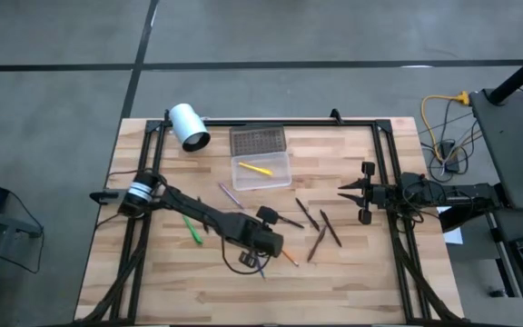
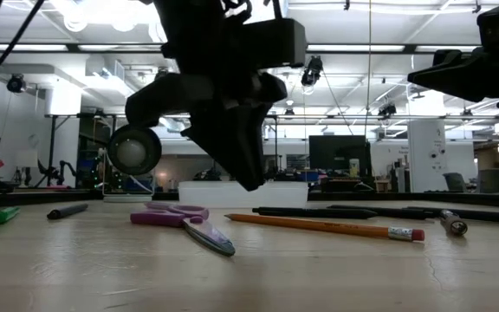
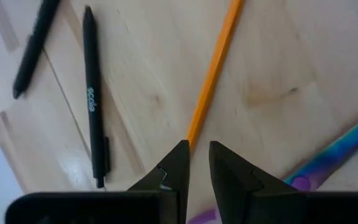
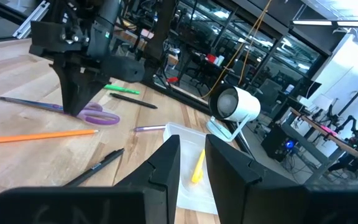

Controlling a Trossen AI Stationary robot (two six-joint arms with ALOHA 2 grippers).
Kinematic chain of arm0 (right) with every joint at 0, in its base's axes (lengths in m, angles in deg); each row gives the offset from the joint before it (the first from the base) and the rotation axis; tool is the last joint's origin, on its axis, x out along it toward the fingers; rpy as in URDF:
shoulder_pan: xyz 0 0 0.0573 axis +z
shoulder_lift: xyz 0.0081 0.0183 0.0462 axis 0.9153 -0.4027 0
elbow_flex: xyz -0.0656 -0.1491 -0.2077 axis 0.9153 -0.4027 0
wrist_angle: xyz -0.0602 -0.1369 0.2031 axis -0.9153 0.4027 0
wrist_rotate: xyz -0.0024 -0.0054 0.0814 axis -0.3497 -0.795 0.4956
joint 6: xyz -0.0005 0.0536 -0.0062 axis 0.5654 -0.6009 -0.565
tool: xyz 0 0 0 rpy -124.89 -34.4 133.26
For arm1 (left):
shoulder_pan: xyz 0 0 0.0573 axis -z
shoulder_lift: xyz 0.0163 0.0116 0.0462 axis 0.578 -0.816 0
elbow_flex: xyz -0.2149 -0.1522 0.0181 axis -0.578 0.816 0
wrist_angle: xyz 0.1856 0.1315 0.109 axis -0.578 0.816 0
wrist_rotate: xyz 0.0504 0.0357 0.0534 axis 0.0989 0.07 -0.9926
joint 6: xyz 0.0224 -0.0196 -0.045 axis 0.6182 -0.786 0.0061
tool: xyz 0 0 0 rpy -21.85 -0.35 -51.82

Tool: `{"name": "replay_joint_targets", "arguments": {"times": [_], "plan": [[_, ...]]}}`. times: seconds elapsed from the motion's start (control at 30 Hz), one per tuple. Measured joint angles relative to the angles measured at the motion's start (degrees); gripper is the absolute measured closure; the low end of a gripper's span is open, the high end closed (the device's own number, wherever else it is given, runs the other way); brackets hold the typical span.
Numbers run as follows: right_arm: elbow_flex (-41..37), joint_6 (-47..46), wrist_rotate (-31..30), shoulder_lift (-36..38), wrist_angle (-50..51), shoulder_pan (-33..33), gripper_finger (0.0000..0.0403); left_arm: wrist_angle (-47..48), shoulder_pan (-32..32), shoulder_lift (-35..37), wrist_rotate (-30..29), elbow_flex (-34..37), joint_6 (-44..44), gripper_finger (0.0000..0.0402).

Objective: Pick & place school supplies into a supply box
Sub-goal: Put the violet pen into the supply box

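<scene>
- High view: supply box (image 1: 261, 171) open near the worktop's far edge, one yellow pen (image 1: 256, 168) inside, grey lid (image 1: 258, 140) behind it; white cylinder (image 1: 189, 125) toward the far left corner. Left gripper (image 1: 263, 262) low over the middle of the worktop; right gripper (image 1: 354, 192) waiting by the right edge.
- Low view: purple-handled scissors (image 2: 184, 220) and orange pencil (image 2: 323, 227) flat on the worktop, left gripper poised above, apparently not touching.
- Left wrist view: fingers (image 3: 176, 168) narrowly parted, empty, just over the pencil's end; black pen (image 3: 93, 93) apart. Risk: closing off-centre could flick the thin pencil aside or catch the scissors.
- Right wrist view: right fingers (image 4: 164, 164) slightly apart, holding nothing.
</scene>
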Motion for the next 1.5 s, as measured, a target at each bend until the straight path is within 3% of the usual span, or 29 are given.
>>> {"name": "replay_joint_targets", "arguments": {"times": [0.9, 1.5], "plan": [[0.0, 0.02, 0.0, -0.02, 0.0, 0.0, 0.0335, 1.53, -1.51, -0.55, 6.36, 0.02, 8.6, 0.0356], [0.0, 0.0, 0.0, -0.02, 0.0, 0.0, 0.0335, 0.65, -4.43, -0.55, 11.87, 0.7, 20.69, 0.0356]]}}
